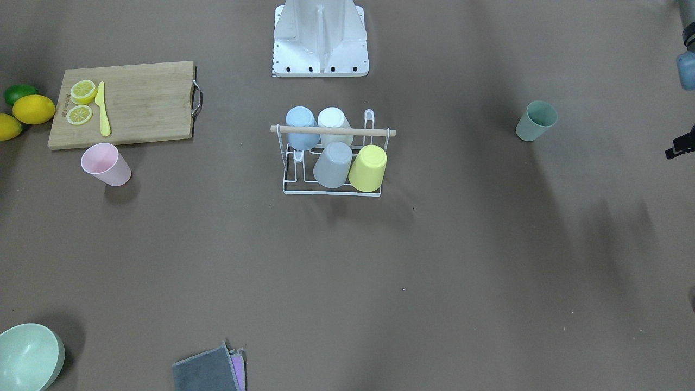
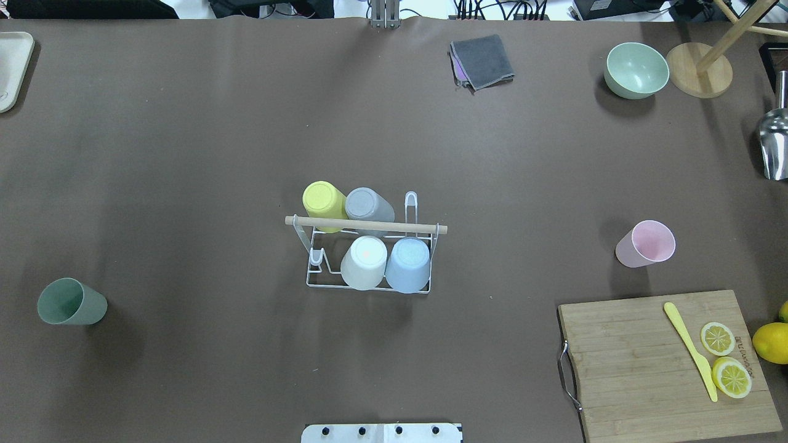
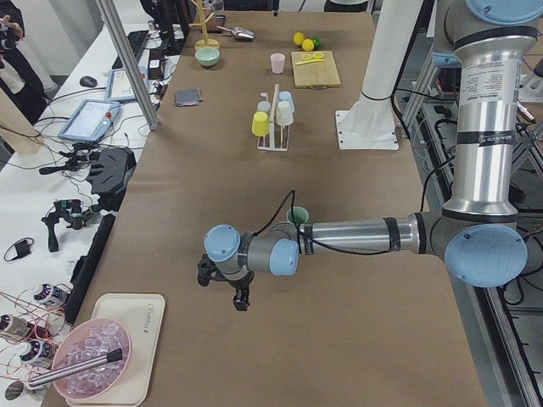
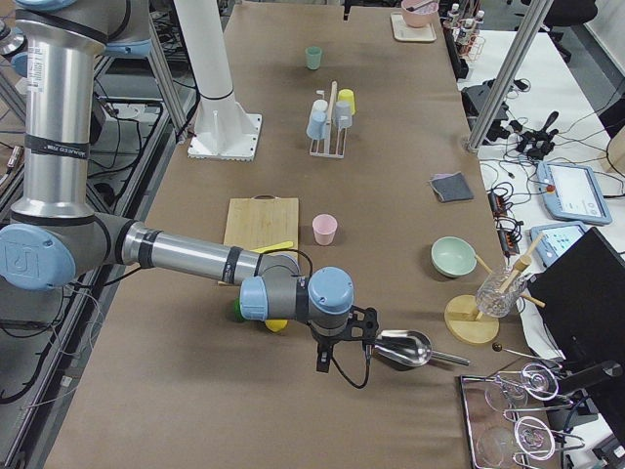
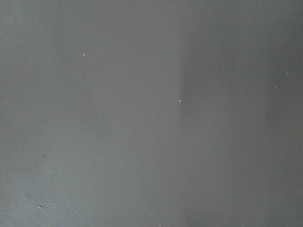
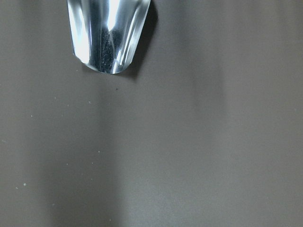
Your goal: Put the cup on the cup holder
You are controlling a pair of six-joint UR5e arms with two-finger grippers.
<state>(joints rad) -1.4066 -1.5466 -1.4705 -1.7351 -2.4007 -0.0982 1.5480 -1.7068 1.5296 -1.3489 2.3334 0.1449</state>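
The cup holder [image 2: 366, 225], a white wire rack with a wooden dowel bar, stands mid-table and carries several upturned cups: yellow, grey, white and blue. It also shows in the front view [image 1: 332, 131]. A green cup [image 2: 71, 301] stands upright on the table far to the left, and a pink cup [image 2: 646, 243] stands upright to the right. My left gripper [image 3: 226, 288] hangs over bare table beyond the green cup, at the table's left end. My right gripper [image 4: 342, 350] hangs near the right end, beside a metal scoop [image 4: 402, 347]. Both are open.
A wooden cutting board [image 2: 628, 357] with lemon slices and a yellow knife [image 2: 689, 351] lies at the near right, with lemons [image 2: 771, 342] beside it. A green bowl [image 2: 637, 69], a grey cloth [image 2: 482, 60] and the scoop [image 6: 108, 33] sit along the far and right edges.
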